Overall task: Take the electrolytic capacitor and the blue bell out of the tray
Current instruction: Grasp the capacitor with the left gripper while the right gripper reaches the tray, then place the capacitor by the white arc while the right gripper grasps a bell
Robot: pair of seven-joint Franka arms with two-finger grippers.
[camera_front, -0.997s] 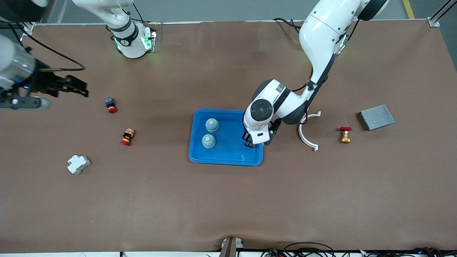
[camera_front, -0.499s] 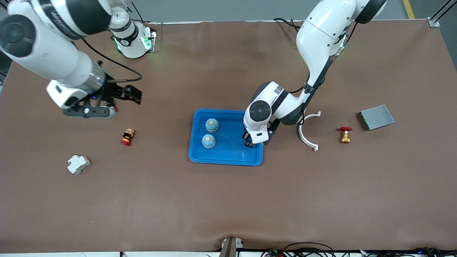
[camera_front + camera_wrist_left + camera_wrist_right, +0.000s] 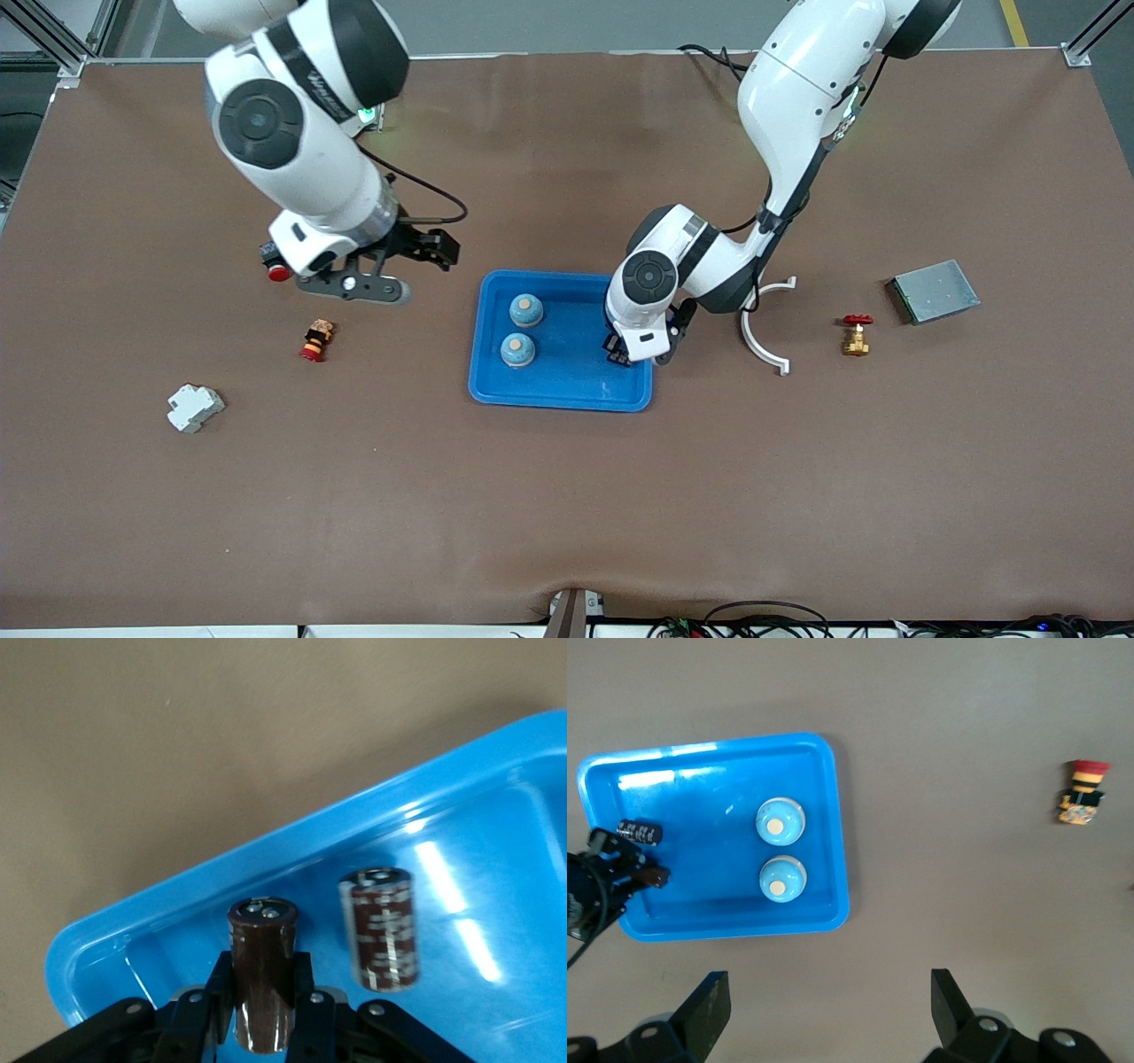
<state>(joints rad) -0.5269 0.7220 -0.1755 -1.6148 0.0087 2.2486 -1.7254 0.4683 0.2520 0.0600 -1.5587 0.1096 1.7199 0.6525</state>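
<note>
A blue tray [image 3: 567,390] lies mid-table. Two bells, blue domes with tan tops, sit in it [image 3: 525,310] [image 3: 518,350], and also show in the right wrist view [image 3: 780,821] [image 3: 782,879]. My left gripper [image 3: 631,353] is over the tray's end toward the left arm. It is shut [image 3: 263,992] on a dark brown capacitor [image 3: 263,930]. A second capacitor [image 3: 381,930] lies in the tray beside it. My right gripper [image 3: 436,251] is open and empty [image 3: 830,1005], over bare table beside the tray toward the right arm's end.
Toward the right arm's end lie a red push button [image 3: 277,270], a red-and-yellow button [image 3: 316,340] and a white breaker [image 3: 195,408]. Toward the left arm's end lie a white curved piece [image 3: 764,341], a brass valve [image 3: 856,335] and a grey metal box [image 3: 934,291].
My right arm has swung in from the right arm's end of the table toward the tray, gripper open. My left gripper has stayed over the tray with the capacitor.
</note>
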